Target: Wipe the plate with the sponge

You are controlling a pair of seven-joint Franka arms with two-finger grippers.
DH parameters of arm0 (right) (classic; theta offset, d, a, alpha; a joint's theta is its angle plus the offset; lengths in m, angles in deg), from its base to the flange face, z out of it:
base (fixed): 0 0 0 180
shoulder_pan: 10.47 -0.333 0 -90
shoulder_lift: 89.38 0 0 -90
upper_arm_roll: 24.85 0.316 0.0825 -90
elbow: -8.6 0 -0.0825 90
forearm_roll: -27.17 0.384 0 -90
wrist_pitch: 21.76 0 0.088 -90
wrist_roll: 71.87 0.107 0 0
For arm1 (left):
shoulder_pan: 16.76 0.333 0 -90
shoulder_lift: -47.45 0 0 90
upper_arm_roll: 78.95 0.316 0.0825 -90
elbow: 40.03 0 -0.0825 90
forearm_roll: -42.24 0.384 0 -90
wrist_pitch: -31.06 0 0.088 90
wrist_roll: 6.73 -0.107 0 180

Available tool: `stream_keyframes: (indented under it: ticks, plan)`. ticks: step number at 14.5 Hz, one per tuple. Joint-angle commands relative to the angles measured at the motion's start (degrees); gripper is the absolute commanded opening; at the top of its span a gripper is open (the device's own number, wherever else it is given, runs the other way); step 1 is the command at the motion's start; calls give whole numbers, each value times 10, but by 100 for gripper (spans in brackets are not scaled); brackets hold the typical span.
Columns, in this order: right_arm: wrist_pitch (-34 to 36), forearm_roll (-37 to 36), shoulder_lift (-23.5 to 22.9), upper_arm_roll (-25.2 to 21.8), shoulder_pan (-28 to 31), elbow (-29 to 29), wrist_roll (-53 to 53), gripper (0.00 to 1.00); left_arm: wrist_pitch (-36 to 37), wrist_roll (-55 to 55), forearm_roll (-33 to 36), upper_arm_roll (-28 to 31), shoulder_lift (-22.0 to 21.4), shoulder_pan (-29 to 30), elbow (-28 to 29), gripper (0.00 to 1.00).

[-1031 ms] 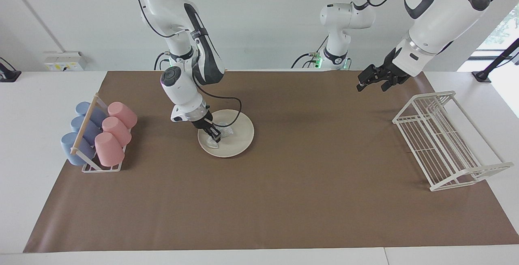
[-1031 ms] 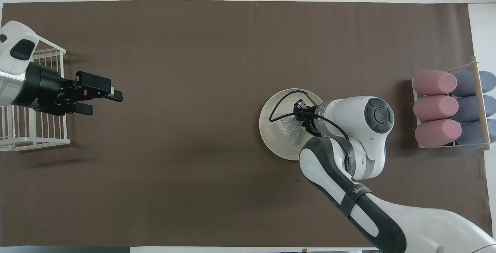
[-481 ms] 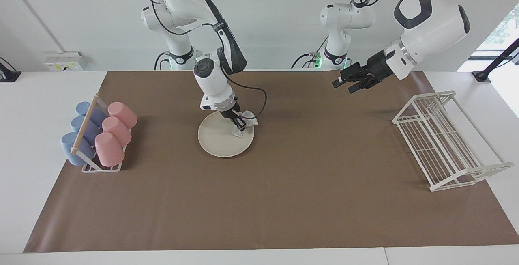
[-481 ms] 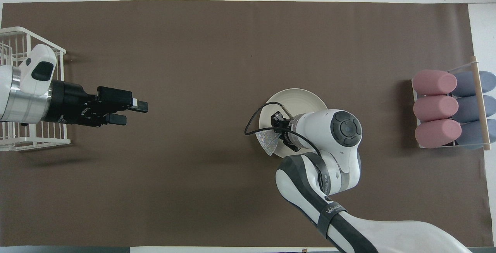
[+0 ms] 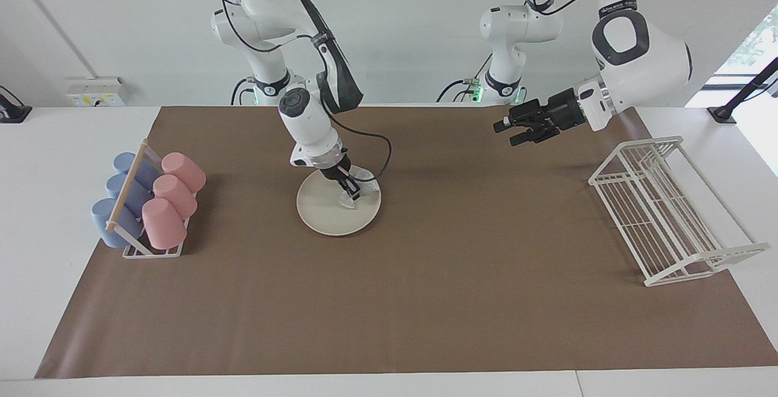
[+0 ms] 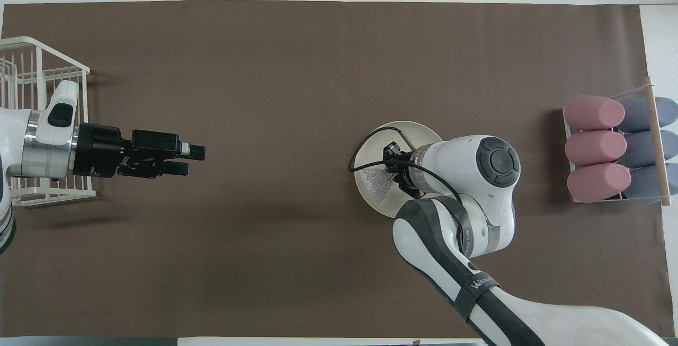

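I am in the wiping step. My right fingers (image 5: 347,187) are closed tight on the sponge (image 5: 358,187) and hold it down on the plate (image 5: 331,214), at the part of the plate toward my left arm's end of the worktop. In the overhead view the sponge (image 6: 378,184) shows as a grey speckled wedge lying inside the plate's rim (image 6: 418,126). I think it presses on the surface, but the contact itself is too small for me to be sure.

The plate sits on the brown mat (image 5: 425,300), toward my right arm's end, not far from the cup rack (image 5: 149,202).

My left fingers (image 5: 507,132) stand wide and hold nothing. This arm moves through the air over the mat, near the wire dish rack (image 5: 668,208).

For the next move I judge that I must drag the sponge across the plate and keep a light, even pressure downward. The plate lies loose on the mat, so a hard push sideways could slide it. A large bare part of the plate is not covered, so the stroke should go there.

The worktop is white, with the brown mat over most of it. The cup rack holds pink and blue cups on their sides. A plain white wall (image 5: 401,32) stands at my back.
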Motion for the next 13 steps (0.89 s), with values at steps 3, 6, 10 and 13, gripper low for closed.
stream_keyframes:
  ticks: [3,6,10,13]
  plan:
    - [193,-151,23,8,7,-136,147,0,-11,-32,-37,-5,2,-9,24,100]
    - [295,-169,3,8,-15,-246,224,0,-11,-55,-90,-6,2,-26,42,100]
    - [350,-181,-23,8,-76,-335,367,0,-12,-82,-164,-6,-11,-61,78,100]
    - [355,-214,-28,8,-124,-352,440,0,-14,-82,-208,-6,-15,-93,85,100]
